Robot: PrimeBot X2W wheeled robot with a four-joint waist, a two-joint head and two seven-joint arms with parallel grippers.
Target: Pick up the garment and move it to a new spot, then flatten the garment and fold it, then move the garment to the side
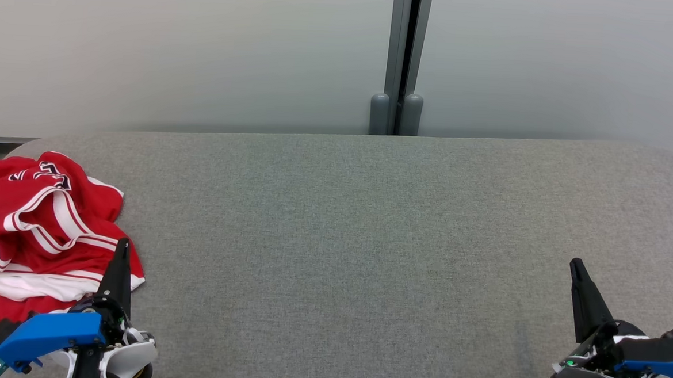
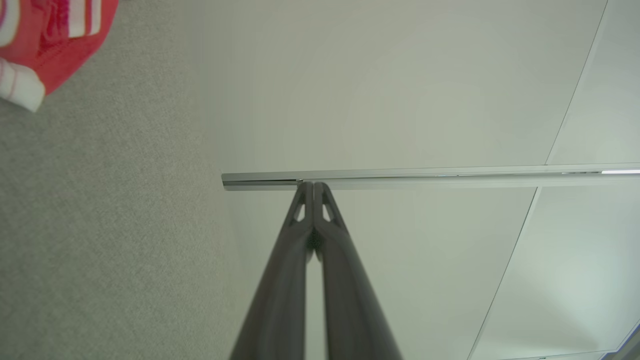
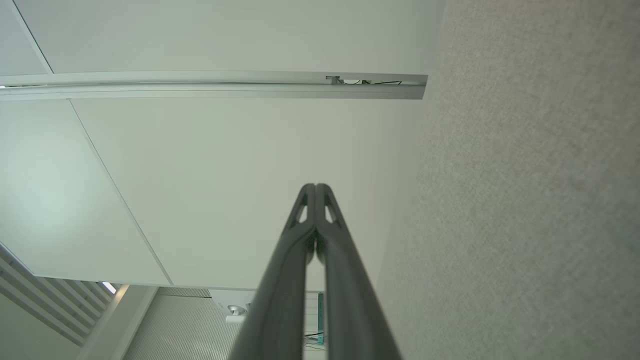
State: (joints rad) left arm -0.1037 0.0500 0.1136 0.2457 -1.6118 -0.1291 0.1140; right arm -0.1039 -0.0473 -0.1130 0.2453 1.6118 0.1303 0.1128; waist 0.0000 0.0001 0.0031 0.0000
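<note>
I see the red-and-white jersey (image 1: 46,237) crumpled at the left end of the grey tabletop (image 1: 368,242), long axis near-to-far, lettered end pointing away. Both pinched closed and empty: left gripper (image 1: 124,242) beside its right edge, right gripper (image 1: 575,264) well apart.

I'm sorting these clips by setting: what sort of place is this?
Probably an office or lab workspace, not a home: a wide grey fabric-covered table stands against pale partition panels joined by a metal post, with a crumpled red and white garment at its left end.
</note>
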